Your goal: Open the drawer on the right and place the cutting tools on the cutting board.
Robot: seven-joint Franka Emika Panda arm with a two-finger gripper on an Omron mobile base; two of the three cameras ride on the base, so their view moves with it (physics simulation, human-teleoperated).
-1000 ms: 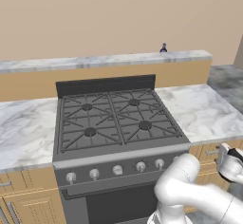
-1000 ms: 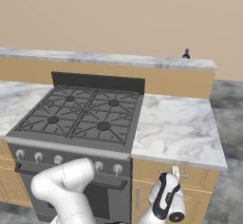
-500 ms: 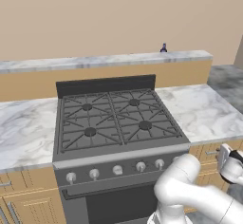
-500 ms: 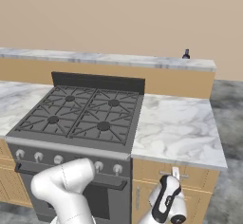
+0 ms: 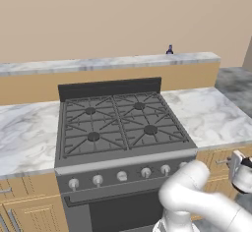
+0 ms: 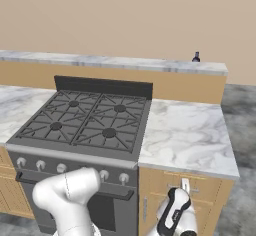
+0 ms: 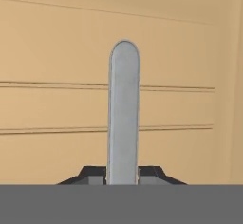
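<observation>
The arm bends low in front of the stove [image 5: 123, 128], its gripper [image 6: 184, 186] reaching to the drawer [image 6: 197, 185] under the marble worktop [image 6: 187, 137] at the right. The hand view looks straight at the drawer front, where the silver handle [image 7: 123, 114] runs up between the dark fingertips [image 7: 92, 173], the jaws pinching it. The base views add a small dark bottle [image 5: 170, 50] on the back ledge.
</observation>
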